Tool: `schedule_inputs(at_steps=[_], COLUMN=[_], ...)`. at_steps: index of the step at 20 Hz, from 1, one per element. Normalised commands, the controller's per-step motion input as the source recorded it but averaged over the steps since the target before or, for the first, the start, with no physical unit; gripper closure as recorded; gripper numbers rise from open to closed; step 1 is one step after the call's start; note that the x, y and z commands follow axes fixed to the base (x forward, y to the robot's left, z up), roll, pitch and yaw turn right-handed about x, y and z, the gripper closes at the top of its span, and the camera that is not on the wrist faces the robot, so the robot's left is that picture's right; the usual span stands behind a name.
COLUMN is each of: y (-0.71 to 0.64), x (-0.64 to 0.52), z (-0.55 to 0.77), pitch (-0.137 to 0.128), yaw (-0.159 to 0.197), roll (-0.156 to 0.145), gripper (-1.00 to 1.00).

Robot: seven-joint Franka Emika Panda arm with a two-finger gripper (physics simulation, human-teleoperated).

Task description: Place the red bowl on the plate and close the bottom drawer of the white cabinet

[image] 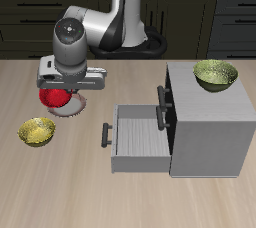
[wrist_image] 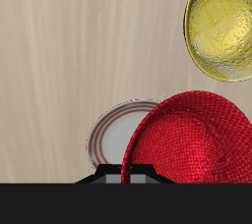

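The red bowl (image: 53, 99) hangs just above the table under my gripper (image: 63, 87), which is shut on its rim. In the wrist view the red bowl (wrist_image: 192, 140) is close and tilted, covering part of the plate (wrist_image: 113, 135); only a little of my gripper (wrist_image: 138, 176) shows at the bowl's rim. From outside, the plate (image: 73, 109) peeks out beneath and beside the bowl. The bottom drawer (image: 135, 139) of the white cabinet (image: 210, 127) stands pulled out, its dark bar handle (image: 106, 134) toward the table's middle.
A yellow-gold bowl (image: 37, 131) lies on the table near the plate, toward the front edge, and also shows in the wrist view (wrist_image: 224, 27). An olive-green bowl (image: 215, 74) sits on the cabinet's top. The upper drawer is shut.
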Motion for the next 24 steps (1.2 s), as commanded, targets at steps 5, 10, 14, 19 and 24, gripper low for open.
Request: schedule_inputs(at_steps=[5,10,14,19,24], y=[0.0,0.01,-0.07,-0.06,0.1], x=[0.04,-0.02,-0.1,-0.17,-0.27], z=[-0.26,-0.2,-0.16,-0.02,0.06], pitch=[0.077,0.019,0.018,-0.031,-0.097], yaw=[-0.045,0.007,-0.013,0.013,0.055], roll=[-0.015,-0.003,-0.021,-0.032,-0.034], gripper=[1.0,1.0,1.0,1.0,1.0])
